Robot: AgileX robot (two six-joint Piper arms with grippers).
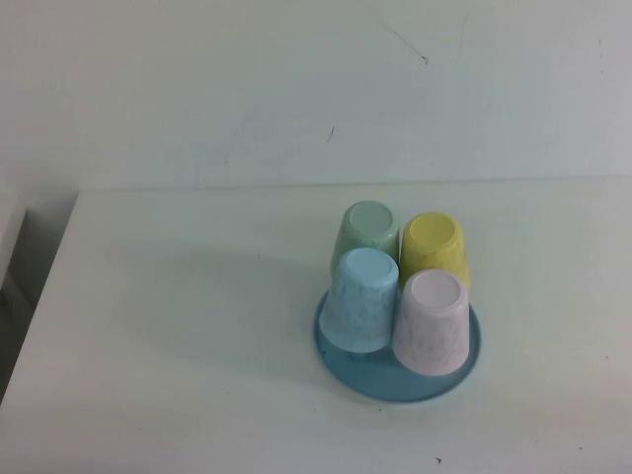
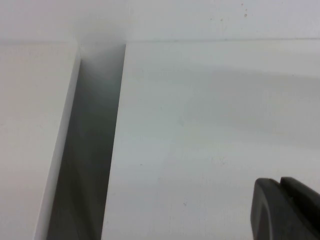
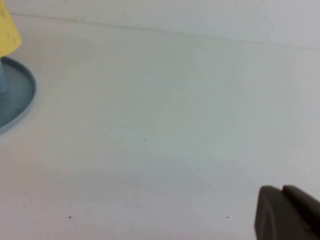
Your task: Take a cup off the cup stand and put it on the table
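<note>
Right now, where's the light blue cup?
High view: the light blue cup sits upside down on the stand, front-left, beside the pink cup, before the green cup. Neither claw is near.

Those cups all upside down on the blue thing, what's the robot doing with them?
Nothing is being handled yet. Four cups sit upside down on the cup stand: the light blue cup, a pink cup, a green cup and a yellow cup. The left end effector and right end effector hang above the bare table, away from the cups.
</note>
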